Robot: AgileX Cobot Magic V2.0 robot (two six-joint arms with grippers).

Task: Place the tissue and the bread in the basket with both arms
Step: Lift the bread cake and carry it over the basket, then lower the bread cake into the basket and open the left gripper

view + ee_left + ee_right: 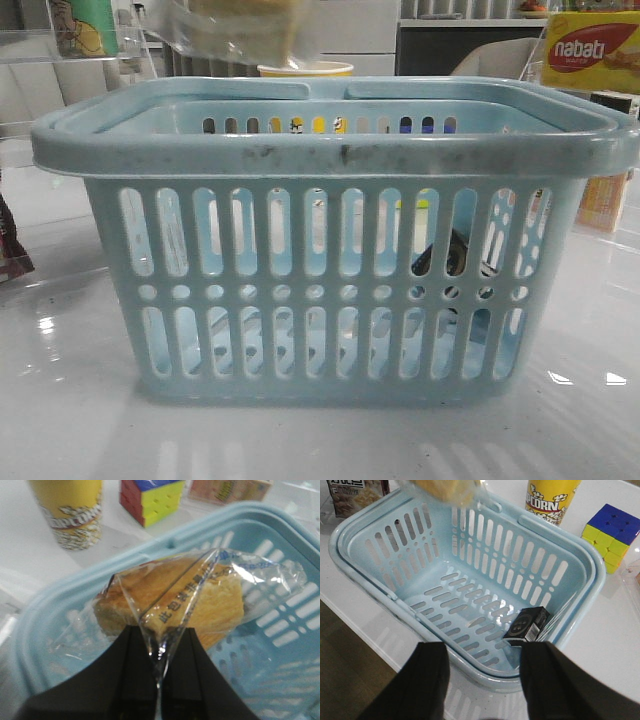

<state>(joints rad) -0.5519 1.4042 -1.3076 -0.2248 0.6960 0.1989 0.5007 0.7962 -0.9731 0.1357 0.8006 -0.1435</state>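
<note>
The light blue basket (pixel 330 150) fills the middle of the front view. The tissue (pixel 527 625), a small blackish packet, lies on the basket floor in a corner and shows through the slots in the front view (pixel 455 255). My left gripper (pixel 159 650) is shut on the clear bag's edge and holds the bread (pixel 170 600) above the basket (pixel 280 525). The bread also shows blurred over the basket's far rim (pixel 245 30) and in the right wrist view (pixel 447 490). My right gripper (pixel 485 650) is open and empty above the basket's rim (pixel 360 565), near the tissue.
A yellow popcorn cup (pixel 552 495) and a colour cube (pixel 612 532) stand behind the basket. A nabati box (pixel 590 50) and an orange box (pixel 603 200) are at the right, a maroon packet (pixel 12 250) at the left. The table edge (pixel 350 612) runs close to the basket.
</note>
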